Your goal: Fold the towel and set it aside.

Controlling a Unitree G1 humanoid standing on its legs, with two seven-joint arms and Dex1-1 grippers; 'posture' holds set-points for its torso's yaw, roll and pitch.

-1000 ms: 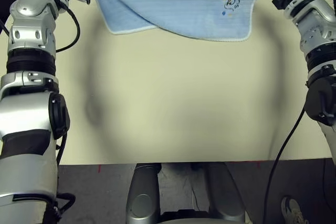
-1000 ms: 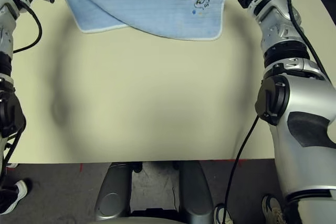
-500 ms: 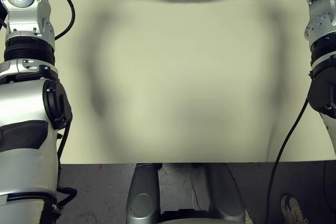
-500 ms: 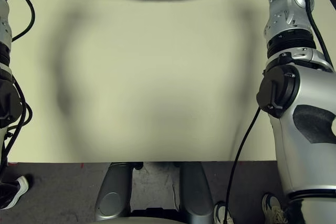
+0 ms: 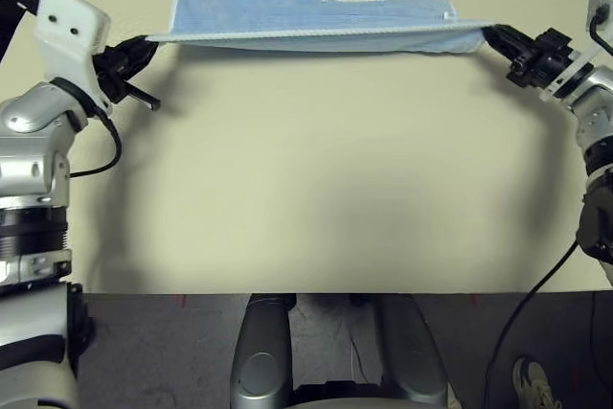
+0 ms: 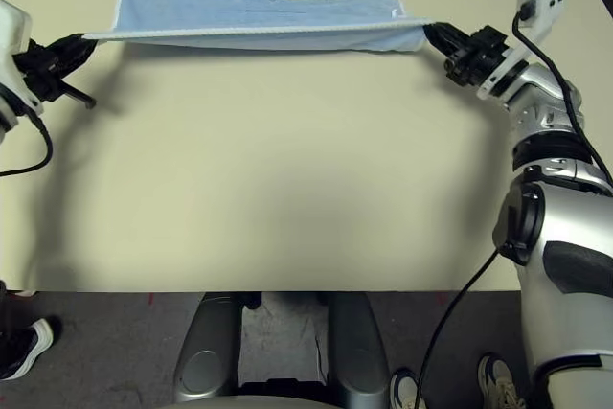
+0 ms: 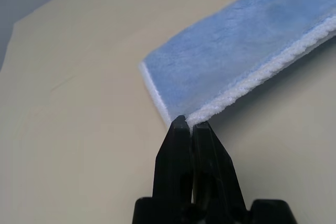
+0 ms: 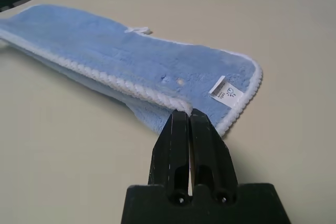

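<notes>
Both tools, left tool (image 5: 146, 43) and right tool (image 5: 490, 34), are clamped on near corners of the towel (image 5: 316, 18), half-folded at the desk's (image 5: 316, 189) far edge; robot should lower both corners evenly, aligning edges before releasing.

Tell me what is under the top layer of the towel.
A second layer of the same towel lies under it, showing at the end near the right gripper, on the table. Whatever lies between the layers is covered.

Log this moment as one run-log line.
step: folding | towel: stretched between both end effectors, far part on table | left end effector: shut on towel corner | right end effector: shut on towel corner
</notes>
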